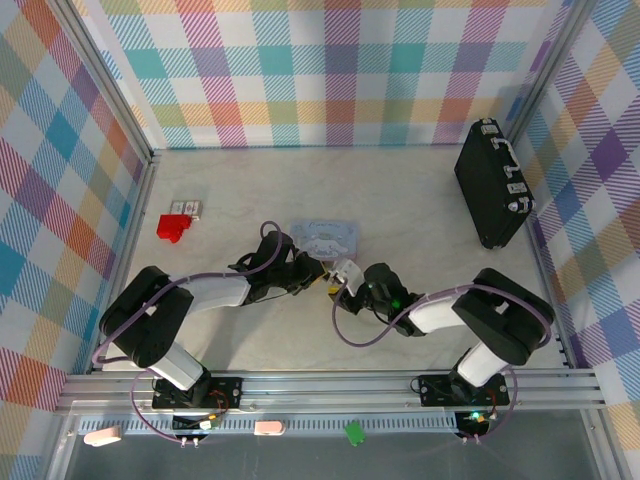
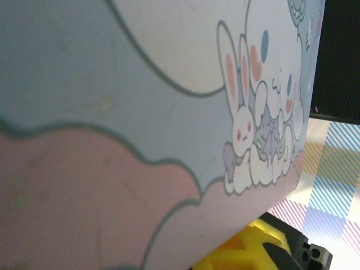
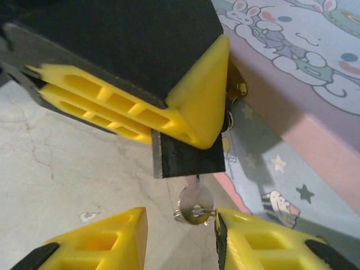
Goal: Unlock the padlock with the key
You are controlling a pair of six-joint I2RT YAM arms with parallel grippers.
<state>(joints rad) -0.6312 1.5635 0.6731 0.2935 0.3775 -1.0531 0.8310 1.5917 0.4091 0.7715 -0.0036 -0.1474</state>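
Status: the padlock is being held at mid-table, just on the near side of the light blue cartoon-printed tin and close against the tin's side wall. The key is being shown already seated in the end of the dark lock body, with its round head and ring sticking out toward the right wrist camera. Insertion is therefore being judged as done. The turn of the key and the release of the shackle are being judged as left to do. The shackle is hidden, so whether it is latched cannot be told.

Left gripper: its yellow fingers are being pressed shut on the padlock body.

Right gripper: its fingers are being set partly apart on either side of the key head, and nothing is being gripped. The head is lying nearer the right-hand finger in the wrist view; whether they touch cannot be told.

Pose: both arms are being reached inward and low from the near edge. The two wrists are being brought nose to nose at the centre, with the right gripper lined up on the key.
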